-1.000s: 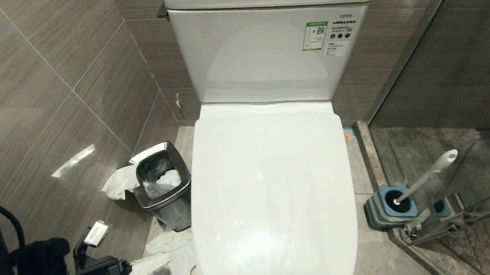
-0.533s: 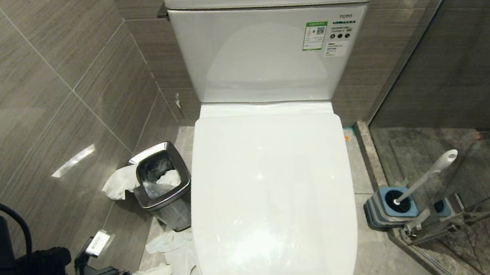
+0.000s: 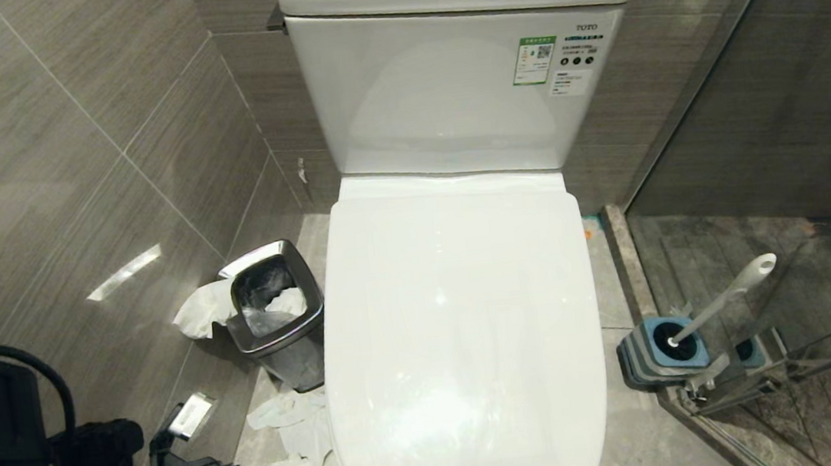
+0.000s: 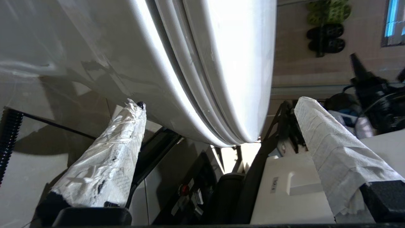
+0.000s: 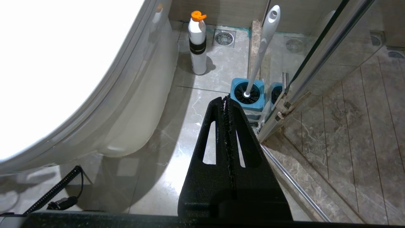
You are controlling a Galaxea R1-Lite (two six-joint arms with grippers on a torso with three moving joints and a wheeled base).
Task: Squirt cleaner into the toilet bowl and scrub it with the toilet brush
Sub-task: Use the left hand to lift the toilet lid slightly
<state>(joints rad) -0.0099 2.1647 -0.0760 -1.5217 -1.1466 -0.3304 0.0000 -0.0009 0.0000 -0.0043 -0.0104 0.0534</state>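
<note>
a: since the lid (image 3: 463, 320) is down over the toilet bowl (image 4: 95, 57), why is the left gripper (image 4: 218, 126) so low at the front edge?
b: its paper-wrapped fingers (image 4: 107, 158) are spread wide, holding nothing, straddling the rim, likely to lift the lid.
a: and the right gripper (image 5: 225, 104)?
b: pressed closed, empty, hanging idle.
a: the toilet brush (image 3: 723, 297)?
b: standing in its blue holder (image 3: 660, 354) by the glass door; the bottle (image 5: 197, 44) waits beside the bowl's base.

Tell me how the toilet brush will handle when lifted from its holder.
The toilet brush looks stiff and probably light: a slim plastic handle. It leans loosely in the holder, so it should lift free. The smooth handle may slip.
</note>
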